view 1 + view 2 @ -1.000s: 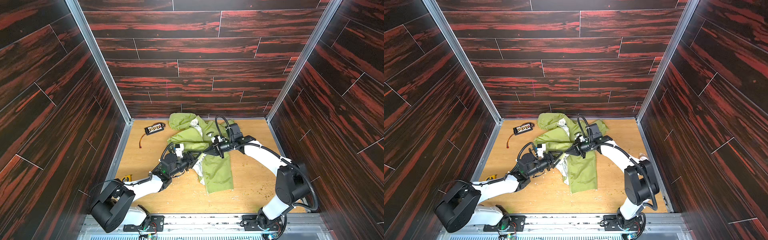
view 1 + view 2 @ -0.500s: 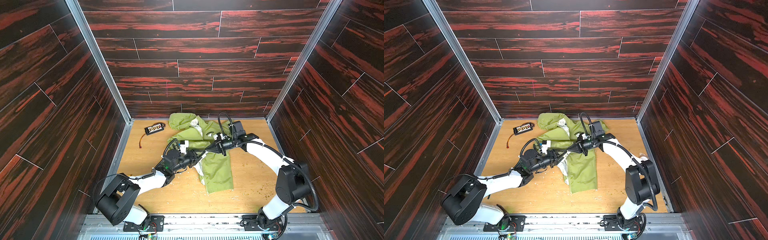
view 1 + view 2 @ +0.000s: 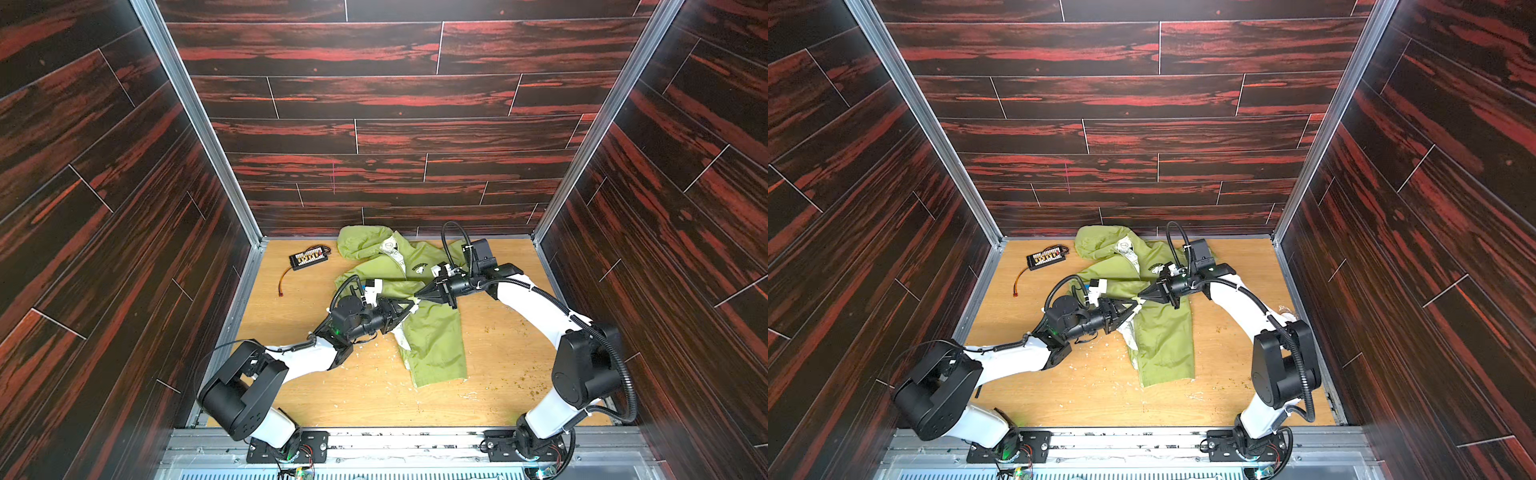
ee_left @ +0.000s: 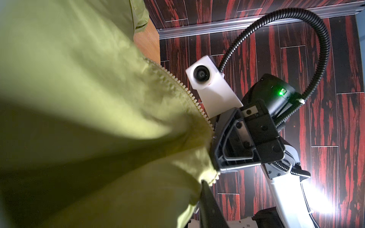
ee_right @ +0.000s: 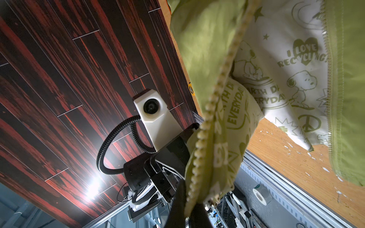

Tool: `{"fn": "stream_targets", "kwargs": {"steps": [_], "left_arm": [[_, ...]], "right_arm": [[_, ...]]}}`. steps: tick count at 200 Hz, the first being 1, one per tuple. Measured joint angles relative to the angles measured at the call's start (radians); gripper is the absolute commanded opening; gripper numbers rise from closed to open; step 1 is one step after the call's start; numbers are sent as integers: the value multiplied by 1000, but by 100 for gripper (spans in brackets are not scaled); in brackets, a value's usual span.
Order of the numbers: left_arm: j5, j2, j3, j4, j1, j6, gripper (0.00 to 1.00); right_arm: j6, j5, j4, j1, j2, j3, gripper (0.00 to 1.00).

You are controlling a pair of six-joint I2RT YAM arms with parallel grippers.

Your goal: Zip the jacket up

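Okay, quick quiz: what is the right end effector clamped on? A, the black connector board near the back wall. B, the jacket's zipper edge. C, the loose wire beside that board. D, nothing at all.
B: in the right wrist view the toothed zipper edge of the jacket runs straight into the shut right end effector.
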Motion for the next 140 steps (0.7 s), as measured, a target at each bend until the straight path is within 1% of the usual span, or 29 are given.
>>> {"fn": "stream_targets", "kwargs": {"steps": [57, 81, 140], "left_arm": [[34, 52, 49, 43, 0, -19, 21], [43, 59, 55, 48, 0, -24, 17], [49, 66, 58, 52, 0, -26, 16]], "right_arm": [[-18, -8, -13, -21, 0, 13, 0], [-21, -8, -17, -23, 0, 15, 0], [-29, -18, -27, -37, 0, 15, 0]]}}
